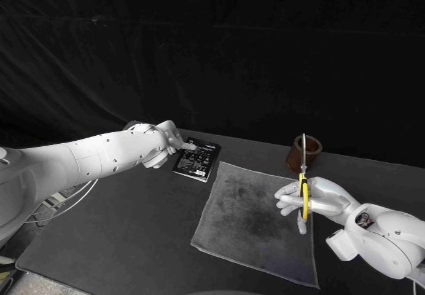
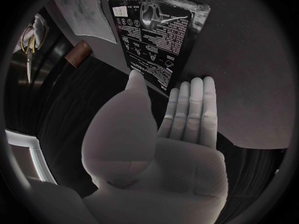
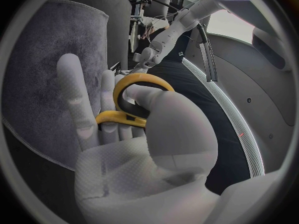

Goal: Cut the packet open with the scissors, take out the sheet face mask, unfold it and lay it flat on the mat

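the right hand [image 1: 312, 200] grips the yellow-handled scissors [image 1: 304, 184], blades pointing up, at the right edge of the grey mat [image 1: 252, 227]. the black packet [image 1: 196, 160] lies on the table [image 1: 115, 239] just left of the mat. the left hand [image 1: 166, 146], fingers stretched out and holding nothing, reaches its corner.

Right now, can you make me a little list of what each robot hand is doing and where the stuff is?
left hand: fingers stretched out, tips at the packet's edge, not gripping
right hand: holds the scissors by the yellow handles, blades pointing up
packet: flat on the table, beside the mat's far corner, looks uncut
mat: grey, lying flat between the hands
brown cup: upright behind the scissors
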